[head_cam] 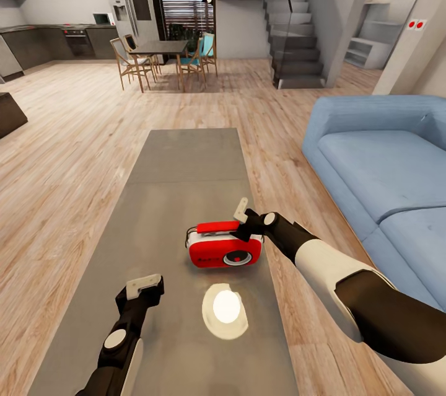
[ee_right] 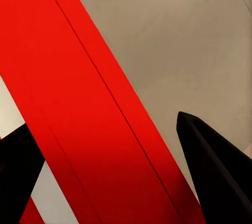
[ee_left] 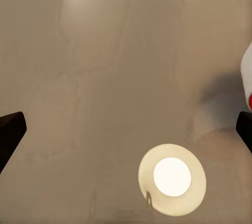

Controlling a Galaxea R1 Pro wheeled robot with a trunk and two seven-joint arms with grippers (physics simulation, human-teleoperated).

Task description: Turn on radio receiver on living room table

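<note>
A light wood plank floor [head_cam: 68, 154] with visible grain stretches along the left side of the living room, with a dark kitchen counter [head_cam: 56, 43] against the far wall. Near the lower left, the left claw [head_cam: 144, 287] hovers just above the bench [head_cam: 186, 160], a long low rectangle with a smooth, glossy grey top; the left wrist view shows its two dark fingertips [ee_left: 10, 129] spread wide apart with nothing between them. A bright round lamp reflection [head_cam: 226, 307] glows on the polished surface just right of that claw. Behind it, near the bench's right edge toward the robot's end, sits the radio receiver [head_cam: 224, 250], a small rounded red box with white sides, a flat red top handle and a round dial on its front. The right claw [head_cam: 243, 222] is at the radio's upper right corner, its white-tipped finger raised; in the right wrist view the dark pointed fingers [ee_right: 215, 166] stand open on either side of the broad red handle [ee_right: 89, 108] without gripping it. Far back, a dining table [head_cam: 158, 46] with wooden chairs stands left of grey stairs [head_cam: 294, 36]. On the right lies a blue cushioned sofa [head_cam: 384, 154].
</note>
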